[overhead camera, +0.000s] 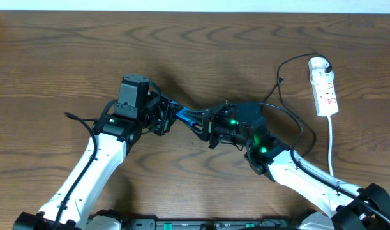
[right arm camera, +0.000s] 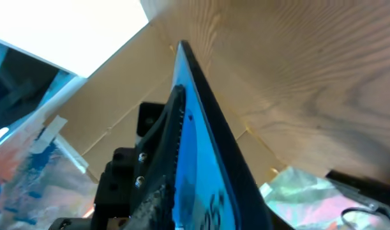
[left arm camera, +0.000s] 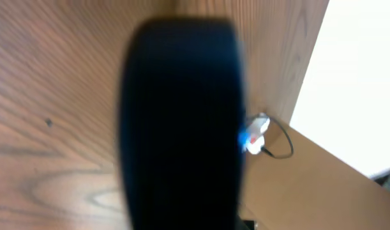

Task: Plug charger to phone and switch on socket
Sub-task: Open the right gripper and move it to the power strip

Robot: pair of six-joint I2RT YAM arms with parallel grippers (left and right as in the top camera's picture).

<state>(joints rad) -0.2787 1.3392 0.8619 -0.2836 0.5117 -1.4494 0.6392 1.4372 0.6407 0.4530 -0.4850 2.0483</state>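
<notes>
Starting on the left: the left gripper (overhead camera: 161, 118) is up at mid-table, tight against the near end of the phone (overhead camera: 180, 115). Its wrist camera gives us only a dark blur filling the centre, so we cannot tell whether those fingers are clamped or apart.

The phone itself is off the table (overhead camera: 54, 64), tilted on edge between the two arms, its blue screen just catching the light.

Moving across, the right gripper (overhead camera: 210, 130) meets the phone's other end. From its wrist we see the blue screen edge-on, with a black finger lying along it, but the opposing finger is hidden, so we cannot say if it is closed.

Further right, the charger (overhead camera: 279, 89) loops from the top of the socket (overhead camera: 324, 86) down toward the right arm. Its plug tip lies on the table, left of the socket.

Our read is that the cable is seated at the strip, the phone is lifted for mating, and the tip has not entered the port. The switch, we judge, is yet to be pressed, as no gripper is near it.

As for writing, there are dark marks on the screen and red marks on the socket, none of them legible. We see no brand anywhere.
</notes>
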